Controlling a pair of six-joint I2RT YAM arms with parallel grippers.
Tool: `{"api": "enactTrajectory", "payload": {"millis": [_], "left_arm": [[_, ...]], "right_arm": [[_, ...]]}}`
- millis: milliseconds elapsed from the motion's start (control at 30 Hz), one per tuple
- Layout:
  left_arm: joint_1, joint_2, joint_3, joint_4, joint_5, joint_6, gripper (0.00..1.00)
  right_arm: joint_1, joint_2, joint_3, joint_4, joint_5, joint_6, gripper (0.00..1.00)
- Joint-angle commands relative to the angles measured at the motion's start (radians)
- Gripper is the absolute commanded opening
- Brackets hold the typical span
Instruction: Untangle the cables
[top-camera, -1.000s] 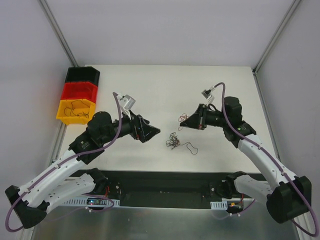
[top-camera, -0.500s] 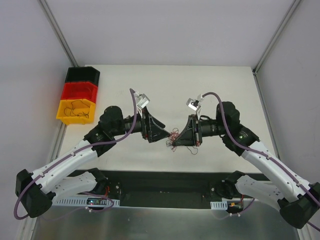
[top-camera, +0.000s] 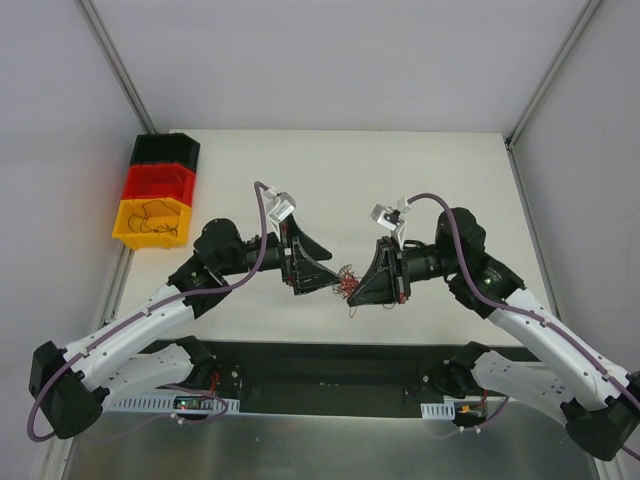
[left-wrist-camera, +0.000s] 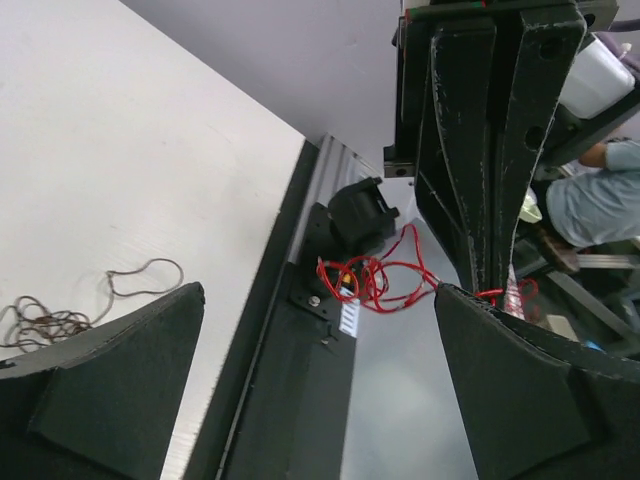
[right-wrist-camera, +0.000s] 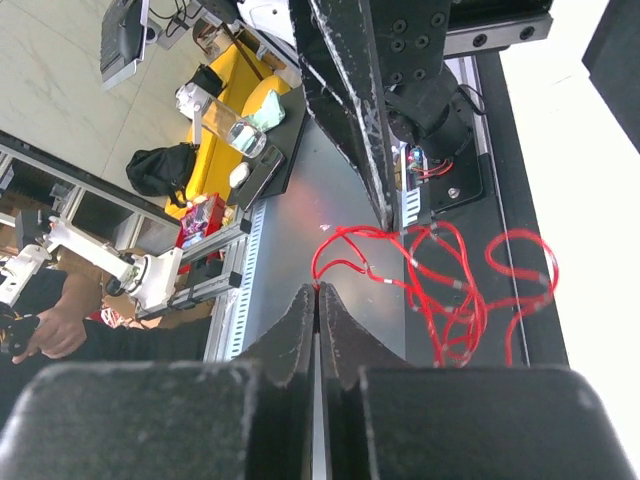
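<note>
A thin red cable tangle (top-camera: 345, 277) hangs between my two grippers over the middle of the table. My right gripper (top-camera: 351, 292) is shut on one strand of it; in the right wrist view the jaws (right-wrist-camera: 318, 288) pinch the strand and the red loops (right-wrist-camera: 455, 290) dangle to the right. My left gripper (top-camera: 324, 274) is open, its jaws wide apart in the left wrist view (left-wrist-camera: 318, 292), with the red cable (left-wrist-camera: 375, 275) just beyond its right fingertip (left-wrist-camera: 455, 305). A thin brown cable tangle (left-wrist-camera: 45, 322) lies on the table, hidden under the right gripper in the top view.
A stack of black, red and yellow bins (top-camera: 158, 190) stands at the table's left edge; the yellow one holds a dark cable (top-camera: 152, 217). The black base rail (top-camera: 330, 365) runs along the table's near edge.
Both grippers have moved inward and now meet at the table's middle. The right one brought the red cable up from farther back. The left one came in open.
</note>
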Motion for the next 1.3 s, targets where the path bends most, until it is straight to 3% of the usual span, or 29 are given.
{"api": "enactTrajectory", "payload": {"millis": [0, 67, 167, 300, 367, 467, 567, 633, 700, 800, 867, 967, 1000, 1133, 1267], "left_arm": [[-0.003, 0.072, 0.067, 0.085, 0.111, -0.082, 0.99], [-0.007, 0.112, 0.084, 0.086, 0.151, -0.099, 0.97], [-0.024, 0.170, 0.101, 0.093, 0.200, -0.110, 0.79], [-0.050, 0.233, 0.101, 0.120, 0.265, -0.129, 0.71], [-0.052, 0.241, 0.083, 0.164, 0.274, -0.157, 0.73], [-0.050, 0.247, 0.067, 0.255, 0.306, -0.211, 0.87], [-0.050, 0.232, 0.081, 0.214, 0.291, -0.185, 0.91], [-0.052, 0.203, 0.096, 0.128, 0.256, -0.115, 0.82], [-0.050, 0.146, 0.096, 0.032, 0.181, -0.030, 0.63], [-0.050, 0.064, 0.057, -0.059, -0.014, 0.068, 0.56], [-0.052, -0.002, 0.012, -0.059, -0.114, 0.102, 0.58], [-0.052, -0.072, -0.071, 0.034, -0.221, 0.122, 0.93], [-0.052, -0.082, -0.101, 0.081, -0.226, 0.134, 0.99], [-0.052, -0.084, -0.128, 0.155, -0.219, 0.193, 0.98], [-0.052, -0.086, -0.151, 0.298, -0.197, 0.174, 0.78]], "right_arm": [[0.015, -0.013, 0.040, 0.043, -0.046, -0.033, 0.01], [0.032, -0.012, 0.047, 0.045, -0.046, -0.039, 0.01], [0.048, -0.012, 0.054, 0.042, -0.035, -0.044, 0.00], [0.055, -0.010, 0.062, 0.023, -0.027, -0.064, 0.00], [0.062, -0.007, 0.065, 0.008, -0.026, -0.078, 0.00], [0.066, -0.005, 0.065, -0.020, -0.021, -0.099, 0.00], [0.066, -0.002, 0.065, -0.047, 0.002, -0.116, 0.01], [0.066, -0.004, 0.065, -0.049, 0.026, -0.113, 0.00], [0.065, -0.005, 0.070, -0.047, 0.080, -0.092, 0.00], [0.066, 0.011, 0.091, -0.024, 0.179, 0.023, 0.00], [0.066, 0.027, 0.105, 0.012, 0.210, 0.123, 0.00], [0.066, 0.044, 0.117, 0.052, 0.246, 0.266, 0.00], [0.066, 0.054, 0.129, 0.052, 0.256, 0.307, 0.01], [0.066, 0.076, 0.139, 0.205, 0.296, 0.512, 0.00], [0.066, 0.100, 0.133, 0.344, 0.333, 0.692, 0.00]]}}
